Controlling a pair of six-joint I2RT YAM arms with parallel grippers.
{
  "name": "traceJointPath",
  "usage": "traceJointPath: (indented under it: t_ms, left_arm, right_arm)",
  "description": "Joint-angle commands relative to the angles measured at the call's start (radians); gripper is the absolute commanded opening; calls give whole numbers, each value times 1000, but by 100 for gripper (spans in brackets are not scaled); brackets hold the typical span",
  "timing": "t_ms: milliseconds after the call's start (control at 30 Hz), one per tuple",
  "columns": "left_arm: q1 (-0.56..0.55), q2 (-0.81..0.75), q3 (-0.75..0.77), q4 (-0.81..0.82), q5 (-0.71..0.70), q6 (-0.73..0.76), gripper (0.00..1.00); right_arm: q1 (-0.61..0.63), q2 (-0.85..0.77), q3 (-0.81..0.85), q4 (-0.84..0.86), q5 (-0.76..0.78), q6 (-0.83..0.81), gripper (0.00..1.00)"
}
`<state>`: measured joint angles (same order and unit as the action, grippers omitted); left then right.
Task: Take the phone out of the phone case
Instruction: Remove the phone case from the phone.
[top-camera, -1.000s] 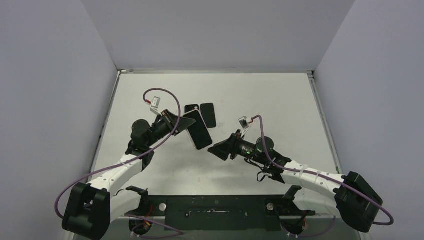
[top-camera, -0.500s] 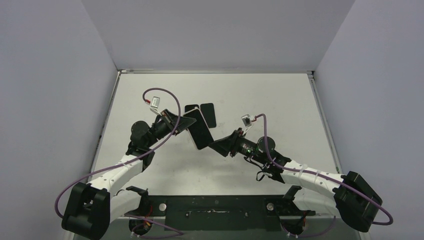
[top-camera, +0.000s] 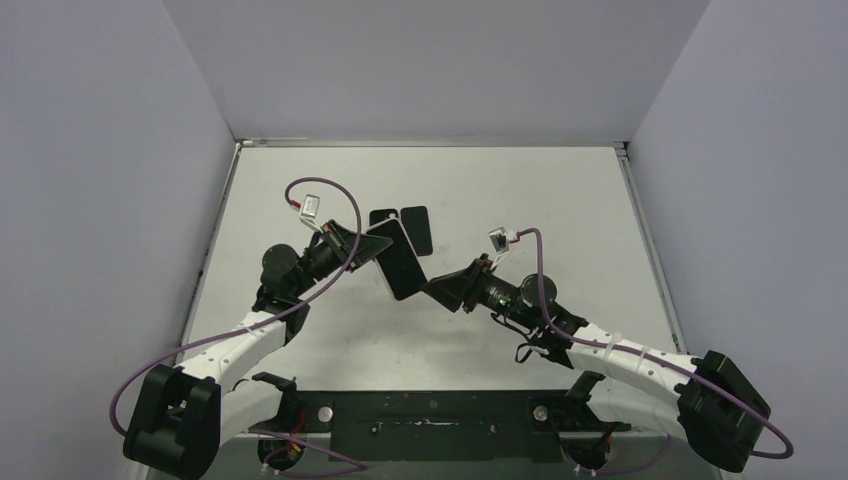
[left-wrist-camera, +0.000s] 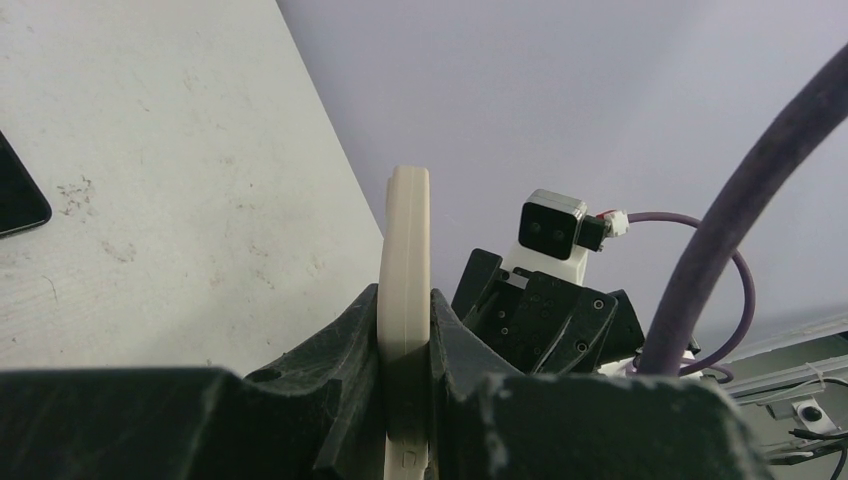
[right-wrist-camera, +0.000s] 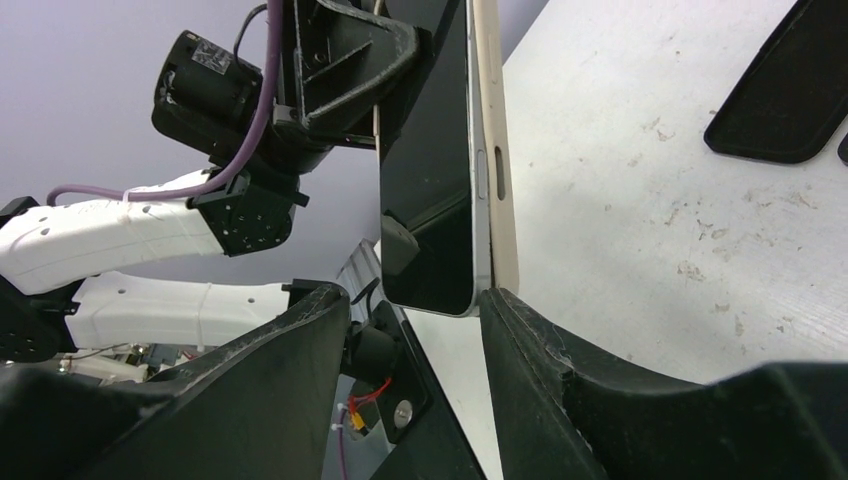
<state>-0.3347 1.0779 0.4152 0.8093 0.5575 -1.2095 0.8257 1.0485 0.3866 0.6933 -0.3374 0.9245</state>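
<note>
Phone (right-wrist-camera: 430, 170) in left hand (left-wrist-camera: 404, 325)

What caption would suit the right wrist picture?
Left claw grips the cased phone; open right claw straddles its end.

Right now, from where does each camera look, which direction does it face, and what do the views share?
Top external: above and behind, looking down on the table; left arm and right arm both in view.
Left wrist: looks along the left fingers, shut on the cased phone, toward the right arm's camera.
Right wrist: looks between the open right fingers at the phone's near end, left arm behind.
All three show the cased phone.
</note>
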Motion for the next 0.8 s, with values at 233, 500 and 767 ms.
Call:
traceJointPath:
  t_ms: [233,500,767]
  left_arm:
    - [-6,-27,15,93,-4,-10,0]
    - [-7,-27,12,131,2,-32,0]
    - [-19,-21,6,103,-7,-2,0]
  right_arm:
    - [4,-5,46,38,11,-15,52]
    - [4,19,47,69,-9,-3,51]
    - [6,35,49,121,-31,13,45]
